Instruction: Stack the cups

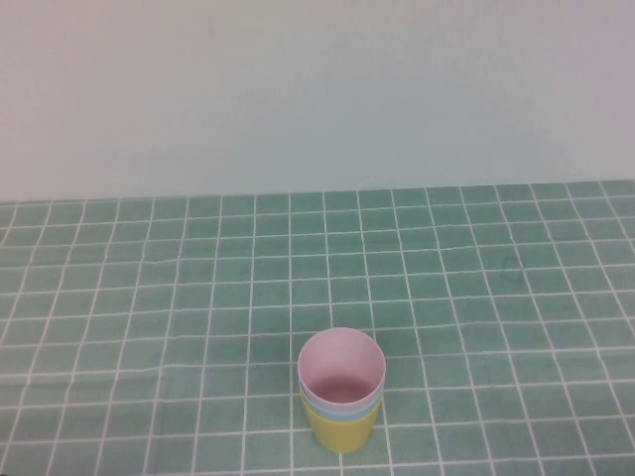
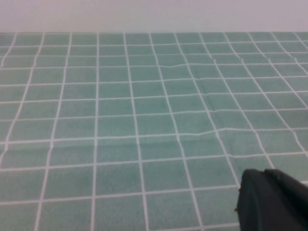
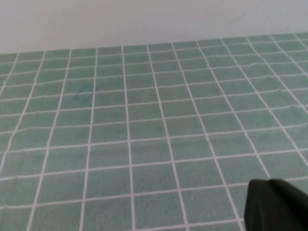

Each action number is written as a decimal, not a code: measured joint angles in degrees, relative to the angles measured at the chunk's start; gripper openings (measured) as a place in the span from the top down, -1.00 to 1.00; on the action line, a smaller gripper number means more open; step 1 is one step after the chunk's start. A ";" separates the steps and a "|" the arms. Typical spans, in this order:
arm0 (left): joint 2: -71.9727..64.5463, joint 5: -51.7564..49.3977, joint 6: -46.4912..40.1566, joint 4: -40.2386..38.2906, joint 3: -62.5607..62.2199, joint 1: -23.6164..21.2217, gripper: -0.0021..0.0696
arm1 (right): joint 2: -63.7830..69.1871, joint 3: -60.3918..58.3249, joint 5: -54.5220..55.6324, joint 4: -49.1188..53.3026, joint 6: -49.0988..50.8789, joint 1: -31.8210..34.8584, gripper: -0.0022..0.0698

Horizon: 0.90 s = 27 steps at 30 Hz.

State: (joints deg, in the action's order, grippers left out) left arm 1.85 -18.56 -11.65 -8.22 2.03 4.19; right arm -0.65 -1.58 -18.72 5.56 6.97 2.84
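Observation:
The three cups stand nested in one upright stack near the table's front edge in the high view. The pale pink cup (image 1: 341, 369) sits innermost on top, the light blue cup (image 1: 340, 414) shows as a thin band below its rim, and the yellow cup (image 1: 342, 434) is outermost at the bottom. Neither arm shows in the high view. My left gripper (image 2: 262, 175) shows only as a dark tip over bare cloth, its jaws together and empty. My right gripper (image 3: 268, 185) looks the same, shut and empty. The cups do not show in either wrist view.
A green tablecloth with a white grid (image 1: 198, 297) covers the table. A plain pale wall (image 1: 317, 89) rises behind its far edge. The cloth has slight wrinkles (image 2: 211, 130) in the left wrist view.

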 joint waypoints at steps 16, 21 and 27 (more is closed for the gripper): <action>0.00 0.00 0.00 0.00 0.00 -0.53 0.94 | 0.00 0.08 -0.59 -0.09 -3.35 0.00 0.94; -0.10 0.00 0.00 0.00 0.00 -0.55 0.94 | 0.00 0.08 -0.59 -0.09 -3.35 0.00 0.94; -0.33 0.00 0.63 0.10 0.00 -0.55 0.94 | 0.00 0.08 -0.69 -0.09 -3.35 0.00 0.94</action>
State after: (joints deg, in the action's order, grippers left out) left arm 1.52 -18.56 -11.02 -8.12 2.03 3.64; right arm -0.65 -1.49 -19.41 5.48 3.62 2.84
